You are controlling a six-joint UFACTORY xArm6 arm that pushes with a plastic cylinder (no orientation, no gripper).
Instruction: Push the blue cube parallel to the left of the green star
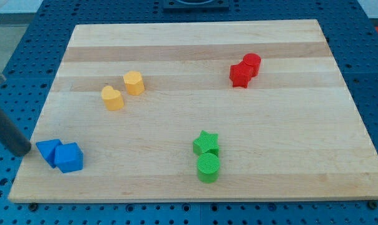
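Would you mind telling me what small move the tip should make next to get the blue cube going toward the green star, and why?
Probably a short push toward the view's right. My tip sits just off the view's left of the two touching blue blocks; the blue cube is the nearer-right one, and the green star lies far to its right, roughly level. The other blue block stands between, so both may move.

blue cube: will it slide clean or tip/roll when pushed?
Blue cube looks squat and flat-faced, so it probably slides rather than rolls. The other blue block touches it, so they may move together. My tip sits at their left.
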